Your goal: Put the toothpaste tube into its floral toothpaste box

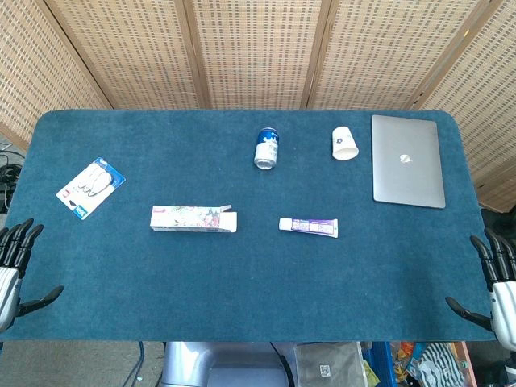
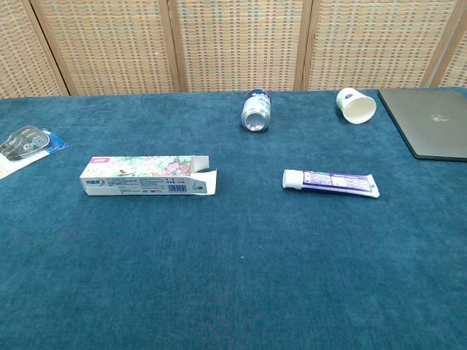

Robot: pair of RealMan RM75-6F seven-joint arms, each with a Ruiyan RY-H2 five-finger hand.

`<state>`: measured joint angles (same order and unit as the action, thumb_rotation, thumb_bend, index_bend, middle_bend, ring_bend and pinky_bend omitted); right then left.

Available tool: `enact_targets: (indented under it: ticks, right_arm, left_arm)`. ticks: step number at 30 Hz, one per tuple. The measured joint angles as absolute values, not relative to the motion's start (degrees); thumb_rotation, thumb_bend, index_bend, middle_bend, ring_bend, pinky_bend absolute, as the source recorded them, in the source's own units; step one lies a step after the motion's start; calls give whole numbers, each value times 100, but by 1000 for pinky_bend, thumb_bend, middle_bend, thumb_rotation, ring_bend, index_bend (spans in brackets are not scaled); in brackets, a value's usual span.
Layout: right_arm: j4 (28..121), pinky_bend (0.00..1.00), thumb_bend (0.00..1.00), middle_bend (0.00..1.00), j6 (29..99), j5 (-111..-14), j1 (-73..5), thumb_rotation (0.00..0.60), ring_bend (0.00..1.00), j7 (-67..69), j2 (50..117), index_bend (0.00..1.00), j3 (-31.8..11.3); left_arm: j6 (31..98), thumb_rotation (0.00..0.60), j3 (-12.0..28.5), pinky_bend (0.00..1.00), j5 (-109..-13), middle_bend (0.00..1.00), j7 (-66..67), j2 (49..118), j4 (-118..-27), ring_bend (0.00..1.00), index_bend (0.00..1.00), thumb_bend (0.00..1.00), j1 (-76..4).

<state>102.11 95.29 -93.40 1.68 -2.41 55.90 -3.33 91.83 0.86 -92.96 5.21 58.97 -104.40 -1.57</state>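
The floral toothpaste box [image 1: 193, 218] [image 2: 147, 176] lies flat on the blue table, left of centre, its end flaps open toward the right. The white and purple toothpaste tube [image 1: 309, 227] [image 2: 331, 182] lies to its right, cap end pointing at the box, with a gap between them. My left hand [image 1: 14, 270] hovers at the table's near left corner, fingers spread and empty. My right hand [image 1: 496, 286] is at the near right corner, likewise spread with nothing in it. Neither hand appears in the chest view.
A tipped drink can [image 1: 267, 148] [image 2: 256, 111] and a white paper cup [image 1: 344, 143] [image 2: 356, 105] lie at the back. A closed grey laptop [image 1: 407, 160] [image 2: 430, 121] sits back right. A blister pack [image 1: 91, 187] [image 2: 26, 141] lies far left.
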Motion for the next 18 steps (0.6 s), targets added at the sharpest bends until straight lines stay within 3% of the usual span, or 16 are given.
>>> enact_targets:
  ticks: [10, 14, 18]
  right_arm:
    - [10127, 0, 0, 0, 8923, -9351, -190, 600, 0, -209, 5664, 0, -348]
    - [10112, 0, 0, 3, 7892, -9124, -771, 600, 0, -298, 5710, 0, -483]
    - [10109, 33, 0, 100, 6644, -8640, -1532, 600, 32, -278, 5878, 73, -716]
  left_arm:
    - [9111, 600, 98, 0, -9289, 0, 497, 5893, -10429, 0, 0, 163, -198]
    - [8966, 600, 169, 0, -9096, 0, 538, 5910, -10437, 0, 0, 166, -271]
    - [8759, 600, 242, 0, -8859, 0, 595, 5931, -10447, 0, 0, 165, -364]
